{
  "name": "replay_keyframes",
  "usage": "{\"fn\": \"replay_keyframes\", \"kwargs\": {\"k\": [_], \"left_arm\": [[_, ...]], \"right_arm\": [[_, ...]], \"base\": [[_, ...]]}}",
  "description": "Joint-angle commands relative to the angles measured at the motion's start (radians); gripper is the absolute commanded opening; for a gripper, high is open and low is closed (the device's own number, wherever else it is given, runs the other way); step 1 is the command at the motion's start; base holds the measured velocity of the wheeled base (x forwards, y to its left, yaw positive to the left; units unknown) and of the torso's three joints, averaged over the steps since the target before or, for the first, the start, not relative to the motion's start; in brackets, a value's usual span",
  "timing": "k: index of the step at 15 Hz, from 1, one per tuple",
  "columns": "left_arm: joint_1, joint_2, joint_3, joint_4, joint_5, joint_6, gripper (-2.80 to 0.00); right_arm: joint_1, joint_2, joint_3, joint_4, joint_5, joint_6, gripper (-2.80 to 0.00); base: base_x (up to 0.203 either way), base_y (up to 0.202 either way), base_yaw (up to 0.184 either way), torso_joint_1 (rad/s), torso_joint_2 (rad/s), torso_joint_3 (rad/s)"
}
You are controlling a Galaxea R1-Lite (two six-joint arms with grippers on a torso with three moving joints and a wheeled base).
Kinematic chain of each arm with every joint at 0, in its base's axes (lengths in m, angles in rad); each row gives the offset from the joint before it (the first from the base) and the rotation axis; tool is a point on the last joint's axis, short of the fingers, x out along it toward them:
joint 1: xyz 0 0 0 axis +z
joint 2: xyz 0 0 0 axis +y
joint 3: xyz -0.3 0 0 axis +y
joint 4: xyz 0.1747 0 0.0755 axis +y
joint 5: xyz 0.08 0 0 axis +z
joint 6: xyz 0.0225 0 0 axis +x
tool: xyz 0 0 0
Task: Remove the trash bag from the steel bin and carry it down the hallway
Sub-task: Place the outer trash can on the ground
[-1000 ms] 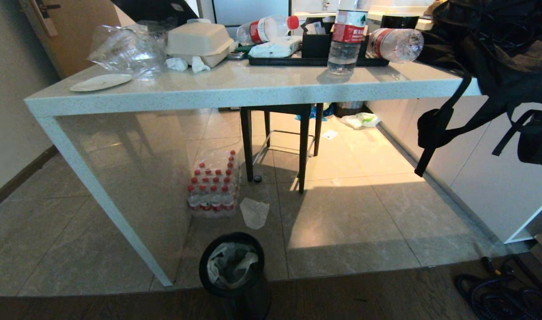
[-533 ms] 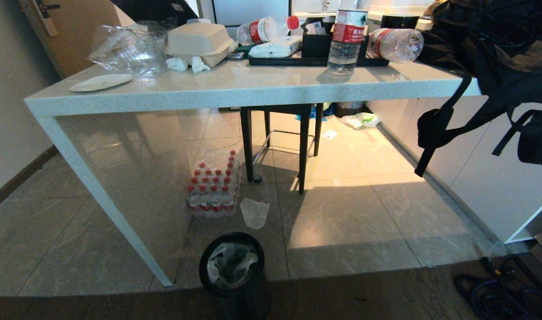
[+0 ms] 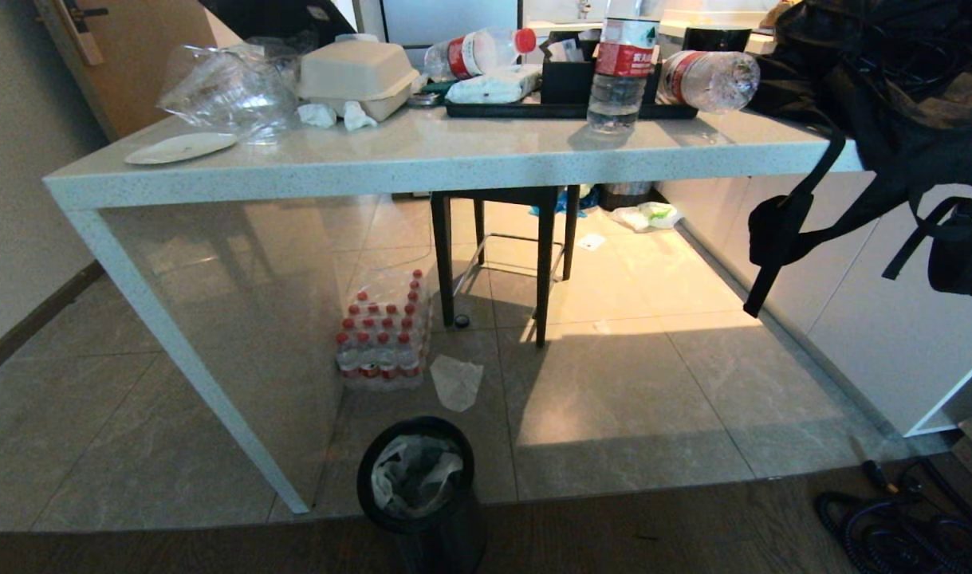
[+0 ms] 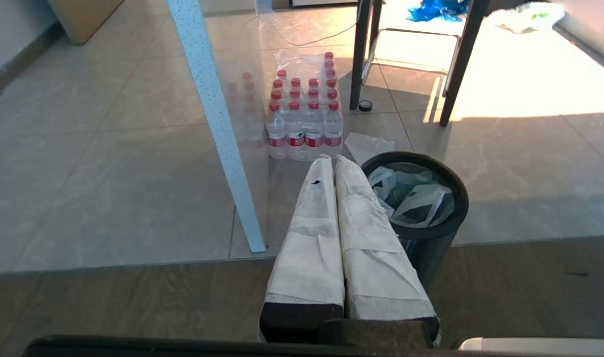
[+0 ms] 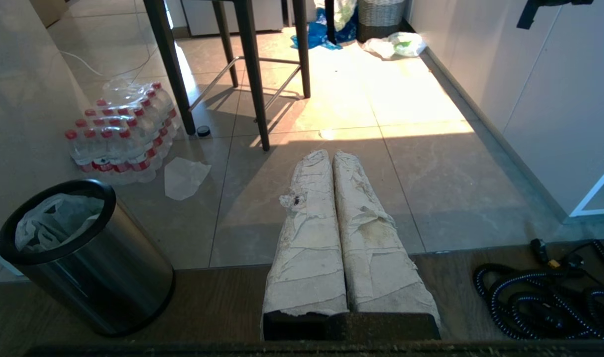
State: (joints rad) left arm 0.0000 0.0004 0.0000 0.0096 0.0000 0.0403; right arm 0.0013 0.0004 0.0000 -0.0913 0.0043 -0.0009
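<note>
My closed left gripper is nearer: the thin white plastic trash bag, inside the small brushed-steel bin, lies just beyond its tips; my right gripper, also closed, is farther off.

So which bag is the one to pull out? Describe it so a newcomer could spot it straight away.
Start at the pale stone table and follow its near leg down to the floor. Beside that leg stands the steel bin with a black rim, and the trash bag sits crumpled inside it. Unlike the clear sheet flat on the tiles, it is white with loop handles.
</note>
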Motion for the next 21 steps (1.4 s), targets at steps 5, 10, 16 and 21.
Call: {"fn": "replay_keyframes", "kwargs": {"k": [5, 10, 16, 21], "left_arm": [[0.000, 0.001, 0.000, -0.007, 0.002, -0.037, -2.80], [0.000, 0.001, 0.000, -0.008, 0.002, -0.037, -2.80], [0.000, 0.001, 0.000, -0.008, 0.002, -0.039, -2.80], [0.000, 0.001, 0.000, -0.008, 0.002, -0.040, -2.80]], "right_arm": [[0.000, 0.001, 0.037, -0.001, 0.000, -0.002, -2.80], [0.000, 0.001, 0.037, -0.002, 0.002, -0.004, -2.80], [0.000, 0.003, 0.035, 0.002, 0.000, -0.007, -2.80], [0.000, 0.003, 0.035, 0.003, 0.000, -0.007, -2.80]], "base": [[0.000, 0.000, 0.000, 0.002, 0.00, -0.104], [0.000, 0.000, 0.000, 0.002, 0.00, -0.195], [0.000, 0.000, 0.000, 0.003, 0.00, -0.199], [0.000, 0.000, 0.000, 0.002, 0.00, -0.197]]}}
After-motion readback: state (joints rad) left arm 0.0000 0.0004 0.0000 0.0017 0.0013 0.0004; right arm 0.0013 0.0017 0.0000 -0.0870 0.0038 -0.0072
